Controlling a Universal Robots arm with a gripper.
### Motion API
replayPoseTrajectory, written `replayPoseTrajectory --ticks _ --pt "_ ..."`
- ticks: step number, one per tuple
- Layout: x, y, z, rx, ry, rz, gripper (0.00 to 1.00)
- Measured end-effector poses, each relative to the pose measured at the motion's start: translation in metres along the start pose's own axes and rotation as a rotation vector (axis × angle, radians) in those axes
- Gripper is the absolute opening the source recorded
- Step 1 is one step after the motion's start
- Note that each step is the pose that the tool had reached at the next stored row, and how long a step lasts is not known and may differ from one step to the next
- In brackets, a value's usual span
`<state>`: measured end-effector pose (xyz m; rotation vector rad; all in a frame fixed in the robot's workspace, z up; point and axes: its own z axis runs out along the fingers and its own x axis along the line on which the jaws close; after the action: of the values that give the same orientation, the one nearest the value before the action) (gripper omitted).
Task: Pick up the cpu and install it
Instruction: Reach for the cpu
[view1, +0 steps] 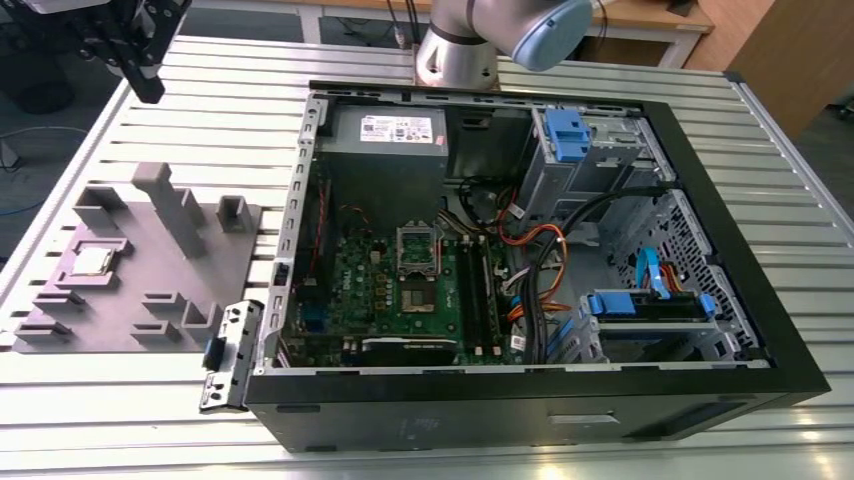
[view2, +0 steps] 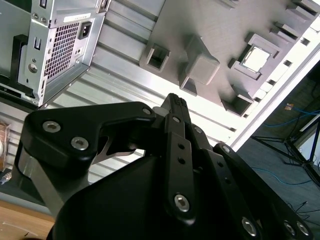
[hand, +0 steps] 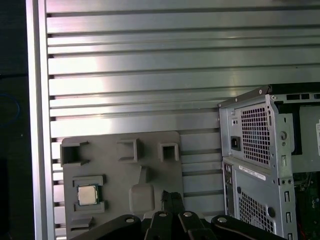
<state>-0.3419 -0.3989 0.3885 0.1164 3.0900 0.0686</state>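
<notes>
Jaws clenched on nothing, the gripper (hand: 172, 196) hangs near the grey tray (hand: 120, 172), where the cpu (hand: 88, 194), square and shiny silver-topped, sits in a pocket.

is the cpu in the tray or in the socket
In the tray: the cpu lies flat in one of its recesses.

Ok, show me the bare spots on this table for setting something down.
Bare slats lie beyond the grey tray toward the table edge, and in the near strip before the tray. Crowded: the tray, holding the cpu, and the open computer case.
</notes>
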Motion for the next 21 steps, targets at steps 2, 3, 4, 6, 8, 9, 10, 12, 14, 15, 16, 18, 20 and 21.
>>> replayPoseTrajectory --ticks 2,3,4,6,8,9,10,12,14,15,16,18,20,21 --pt "0.0002 0.0000 0.0001 0.0000 0.0000 0.000 0.11" --pt "0.0003 0.0000 0.0002 0.0000 -0.0001 0.000 0.11" --pt "0.0005 -0.0001 0.0003 0.0000 -0.0001 0.000 0.11" --pt "0.0007 -0.0001 0.0003 0.0000 0.0000 0.000 0.11" --pt "0.0008 -0.0001 0.0003 0.0000 0.0000 0.000 0.11" --pt "0.0008 -0.0001 0.0003 0.0000 0.0000 0.000 0.11" --pt "0.0009 -0.0001 0.0004 0.0000 -0.0001 0.000 0.11" --pt "0.0013 -0.0001 0.0005 0.0000 -0.0004 0.000 0.11" --pt "0.0017 -0.0002 0.0009 -0.0001 -0.0008 0.000 0.11" --pt "0.0021 -0.0002 0.0012 -0.0002 -0.0012 0.000 0.11" --pt "0.0026 -0.0002 0.0014 -0.0001 -0.0014 0.000 0.11" --pt "0.0044 -0.0004 0.0022 -0.0001 -0.0028 0.000 0.11" --pt "0.0073 -0.0007 0.0035 -0.0003 -0.0042 0.000 0.11" --pt "0.0092 -0.0009 0.0042 -0.0004 -0.0048 0.000 0.11"
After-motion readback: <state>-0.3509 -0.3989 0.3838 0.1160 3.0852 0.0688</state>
